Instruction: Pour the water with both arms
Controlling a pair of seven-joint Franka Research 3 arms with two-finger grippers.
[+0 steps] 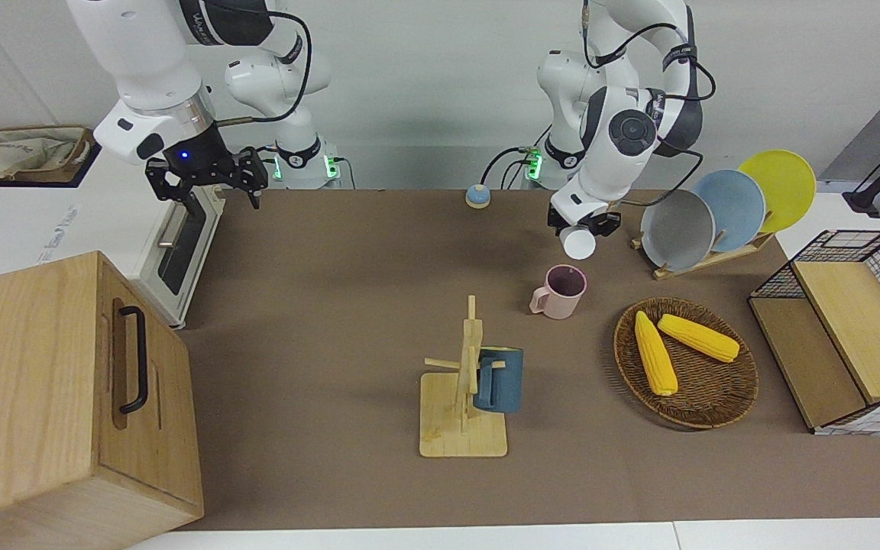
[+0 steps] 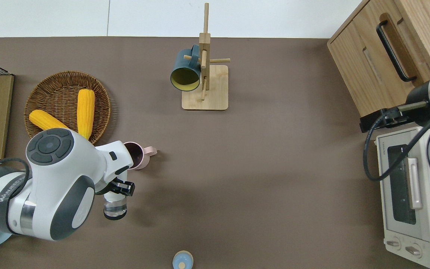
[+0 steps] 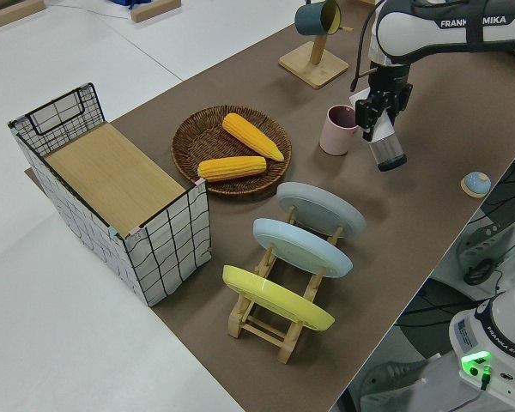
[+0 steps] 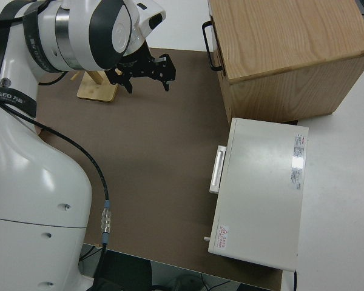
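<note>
Left gripper [image 2: 120, 188] clamps a clear bottle [image 2: 115, 207] w/ white cap, tilted in the air over bare mat just beside the pink mug [image 2: 137, 155]. Right gripper [image 1: 207, 177], fingers spread & empty, is parked.

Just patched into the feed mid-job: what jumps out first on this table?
The left gripper holds a clear bottle in the air, tipped slightly over bare mat, just nearer to the robots than the pink mug. Beside the mug, toward the left arm's end, a wicker basket holds two yellow corn cobs. The right gripper hangs with jaws open by the white toaster oven.
</note>
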